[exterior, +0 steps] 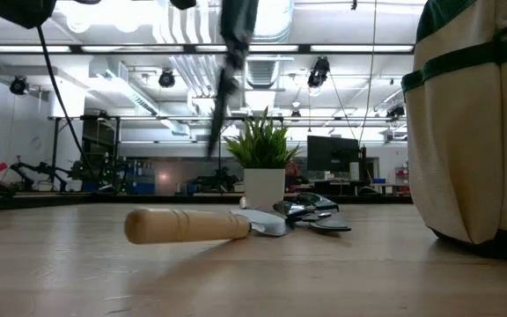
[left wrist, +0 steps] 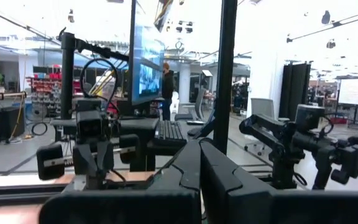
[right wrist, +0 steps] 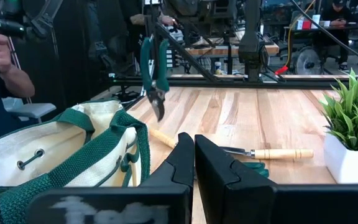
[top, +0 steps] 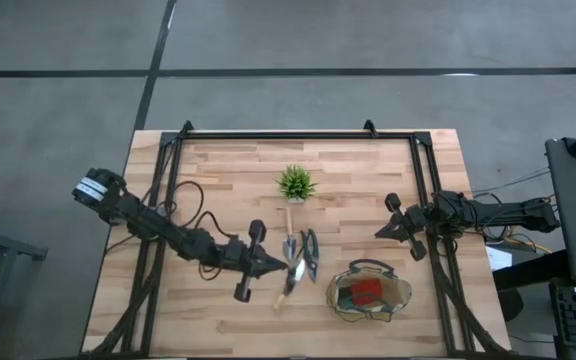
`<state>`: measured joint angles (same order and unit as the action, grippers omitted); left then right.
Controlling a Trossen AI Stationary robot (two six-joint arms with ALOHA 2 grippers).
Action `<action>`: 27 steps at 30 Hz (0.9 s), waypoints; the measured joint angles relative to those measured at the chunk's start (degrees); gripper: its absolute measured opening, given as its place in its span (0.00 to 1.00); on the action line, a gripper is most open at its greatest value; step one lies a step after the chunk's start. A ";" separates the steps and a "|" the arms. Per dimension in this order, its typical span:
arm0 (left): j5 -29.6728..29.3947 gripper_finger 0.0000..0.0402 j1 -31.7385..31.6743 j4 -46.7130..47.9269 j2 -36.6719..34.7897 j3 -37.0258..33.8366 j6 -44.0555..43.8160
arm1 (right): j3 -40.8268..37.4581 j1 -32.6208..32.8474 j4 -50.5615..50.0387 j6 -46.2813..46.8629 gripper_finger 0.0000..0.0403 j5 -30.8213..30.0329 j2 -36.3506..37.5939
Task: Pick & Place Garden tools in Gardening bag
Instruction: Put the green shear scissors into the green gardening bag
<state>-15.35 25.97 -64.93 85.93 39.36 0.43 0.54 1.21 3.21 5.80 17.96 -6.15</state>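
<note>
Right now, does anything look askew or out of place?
Only the pruning shears: they dangle blades-down from the left gripper's shut fingers, in the air over the middle of the table, short of the gardening bag. The bag and the potted plant stand upright, and nothing is spilled.

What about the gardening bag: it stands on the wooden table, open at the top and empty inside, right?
Not empty. The high view shows a red item lying inside the gardening bag. The rest holds: the bag stands on the wooden table, open at the top.
</note>
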 joint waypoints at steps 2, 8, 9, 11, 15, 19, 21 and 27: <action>0.54 0.00 -0.23 0.59 0.00 0.70 0.02 | -0.02 0.00 -0.01 -0.01 0.02 0.00 0.00; 0.80 0.00 -0.32 0.84 0.00 2.30 0.20 | -0.01 0.00 0.01 0.00 0.02 0.00 0.00; 0.82 0.00 -0.32 0.84 0.00 2.65 0.20 | -0.02 0.00 0.02 0.00 0.02 0.00 0.00; 0.93 0.00 -0.36 0.83 0.00 3.20 0.20 | -0.02 0.00 -0.01 0.00 0.02 0.00 0.00; 1.40 0.00 -0.36 0.83 0.00 4.71 0.17 | 0.00 0.00 0.02 0.00 0.02 0.00 0.00; 1.83 0.00 -0.38 1.23 0.00 6.26 0.91 | 0.00 0.00 0.00 -0.01 0.02 0.00 0.00; 1.85 0.00 -0.41 1.57 0.00 6.84 0.96 | -0.02 0.00 0.02 0.00 0.02 -0.01 0.00; 2.03 0.00 -0.94 3.57 0.12 8.50 0.96 | -0.01 0.00 -0.01 0.00 0.02 0.00 0.00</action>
<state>-13.32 25.03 -61.36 86.05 47.85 1.39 0.53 1.21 3.20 5.80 17.96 -6.15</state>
